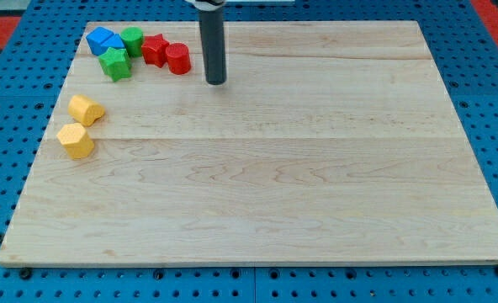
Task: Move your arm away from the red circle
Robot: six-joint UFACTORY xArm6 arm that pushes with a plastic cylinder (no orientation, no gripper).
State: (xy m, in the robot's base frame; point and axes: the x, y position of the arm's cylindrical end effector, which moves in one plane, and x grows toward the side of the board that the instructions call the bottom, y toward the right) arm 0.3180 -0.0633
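Observation:
The red circle (178, 59) stands on the wooden board near the view's top left. My tip (216, 82) rests on the board a short way to the right of the red circle and slightly below it, with a small gap between them. The dark rod rises from the tip to the view's top edge. A red star-like block (154, 49) sits just left of the red circle, touching or nearly touching it.
A green cylinder (133, 39), a green star-like block (115, 64) and a blue block (104, 40) cluster left of the red blocks. Two yellow blocks (86, 109) (76, 140) lie near the board's left edge (43, 143). Blue pegboard surrounds the board.

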